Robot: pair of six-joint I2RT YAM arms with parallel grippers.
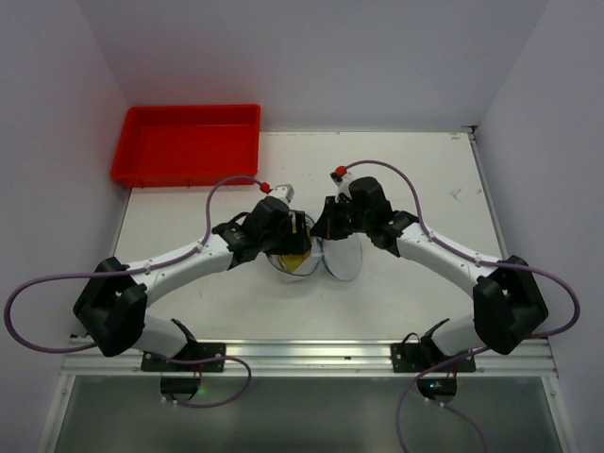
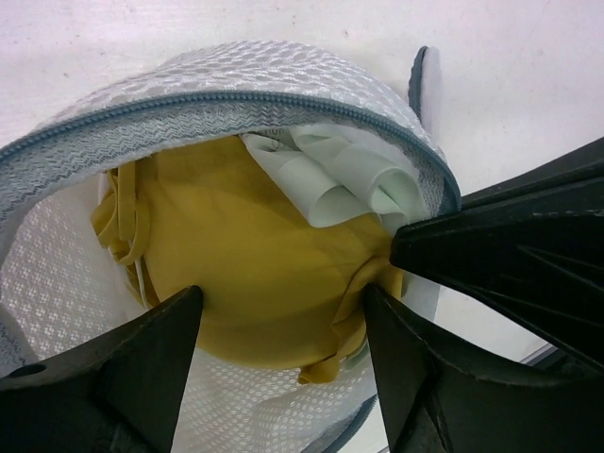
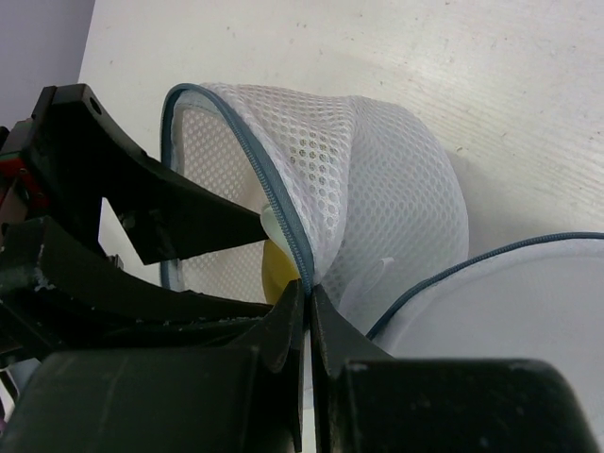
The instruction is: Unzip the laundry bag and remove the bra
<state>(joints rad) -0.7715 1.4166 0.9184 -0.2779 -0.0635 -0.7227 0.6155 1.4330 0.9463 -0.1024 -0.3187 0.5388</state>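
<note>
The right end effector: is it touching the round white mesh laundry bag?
Touching. The right wrist view shows the right end effector pinched shut on the zipper rim of the round white mesh laundry bag.

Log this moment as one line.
round white mesh laundry bag: unzipped | left tool: open, straddling yellow fabric bra | right tool: shut on bag rim

Your right gripper [image 3: 308,304], at 6 o'clock, has its fingers pinched together on the grey-blue zipper band [image 3: 268,189] of the laundry bag [image 3: 377,179]. The white mesh pouch stands open on the white table [image 3: 396,47]. From 9 o'clock, the left gripper [image 3: 266,259] reaches into the mouth, fingers apart, beside a sliver of yellow bra [image 3: 280,280]. The bag's unzipped flap [image 3: 491,311] lies at 4 o'clock.
</note>
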